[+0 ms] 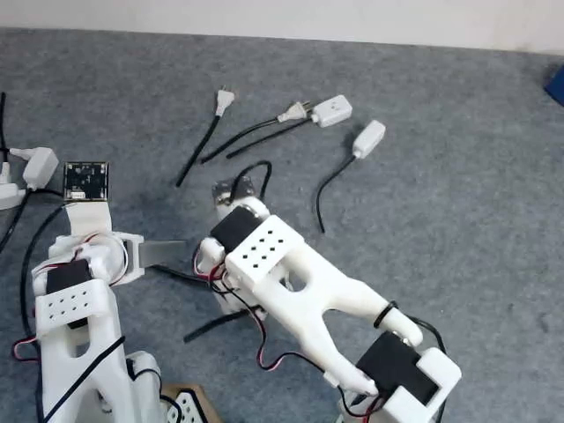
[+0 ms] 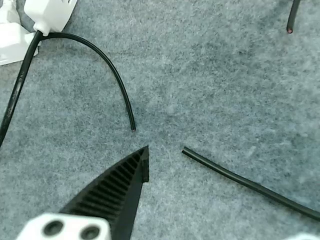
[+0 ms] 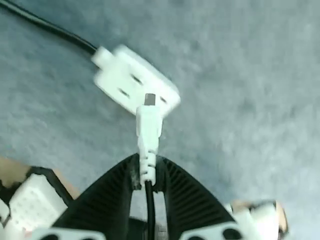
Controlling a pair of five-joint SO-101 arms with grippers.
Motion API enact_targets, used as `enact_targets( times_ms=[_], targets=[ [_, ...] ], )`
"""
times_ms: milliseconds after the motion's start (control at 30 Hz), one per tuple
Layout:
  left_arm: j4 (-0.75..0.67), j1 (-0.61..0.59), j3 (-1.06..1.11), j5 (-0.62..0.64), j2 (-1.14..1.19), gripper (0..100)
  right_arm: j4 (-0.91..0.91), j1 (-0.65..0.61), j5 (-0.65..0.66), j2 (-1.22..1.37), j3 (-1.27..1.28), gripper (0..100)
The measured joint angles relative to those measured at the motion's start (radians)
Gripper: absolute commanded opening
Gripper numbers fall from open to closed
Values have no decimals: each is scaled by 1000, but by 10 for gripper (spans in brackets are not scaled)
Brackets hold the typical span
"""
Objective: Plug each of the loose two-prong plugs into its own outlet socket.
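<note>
My right gripper (image 3: pixel 148 162) is shut on a white two-prong plug (image 3: pixel 149 125). The plug's prongs are above a white outlet socket (image 3: pixel 135 85) that lies on the grey carpet. In the high view the right gripper (image 1: pixel 231 192) is at mid-table. A loose plug (image 1: pixel 225 100) on a black cable lies at the back. Another plug (image 1: pixel 293 112) sits against a white socket (image 1: pixel 333 110). A further socket (image 1: pixel 368 138) lies to its right. My left gripper (image 1: pixel 163 254) is open and holds nothing, its dark finger (image 2: pixel 122 187) between two black cable ends.
A white adapter (image 1: pixel 35 166) lies at the left edge. Black cables (image 2: pixel 240 180) cross the carpet near both arms. A white block (image 2: pixel 50 12) with a cable lies beyond the left finger. A blue object (image 1: pixel 555 84) is at the right edge.
</note>
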Motion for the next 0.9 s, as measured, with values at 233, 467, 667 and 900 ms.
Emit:
enact_targets(
  times_ms=[233, 467, 667, 900],
  targets=[
    [0, 0, 0, 25, 0, 553, 86, -78, -100, 0, -40, 6],
    [0, 0, 0, 31, 0, 553, 89, -94, -236, 2, -155, 5],
    [0, -40, 0, 107, 0, 553, 89, -64, -342, 77, -178, 5],
    [0, -192, -37, 265, 0, 553, 89, -61, -365, 216, -235, 5]
  ],
)
